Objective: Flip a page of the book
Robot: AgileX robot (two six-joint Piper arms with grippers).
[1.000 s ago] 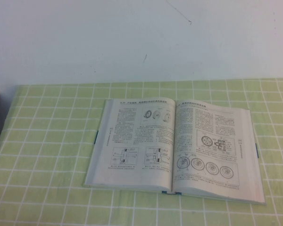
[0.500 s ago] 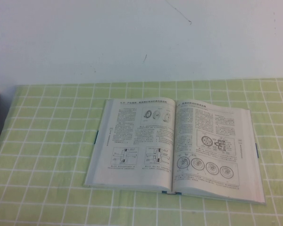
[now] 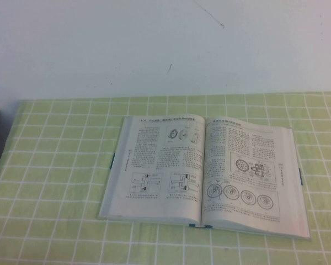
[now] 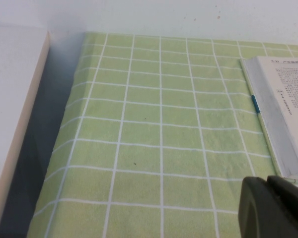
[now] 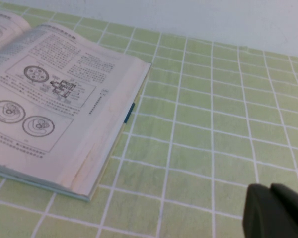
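Observation:
The book (image 3: 240,165) lies open and flat on the green checked cloth, blue cover edges showing. The page (image 3: 163,163) lies flat as the left-hand leaf, showing round drawings above two boxed diagrams. The right-hand leaf shows a boxed diagram above a row of round drawings. My left gripper (image 4: 267,181) is shut and empty, held well above table height, short of the book. My right gripper (image 5: 270,188) is shut and empty over the cloth, well to the right of the book (image 5: 54,99). Neither gripper shows in the high view.
A white board or box (image 4: 15,99) stands beyond the cloth's left edge, with a dark gap beside it. A white wall (image 3: 165,44) runs along the back of the table. Green checked cloth (image 3: 55,165) lies around the book.

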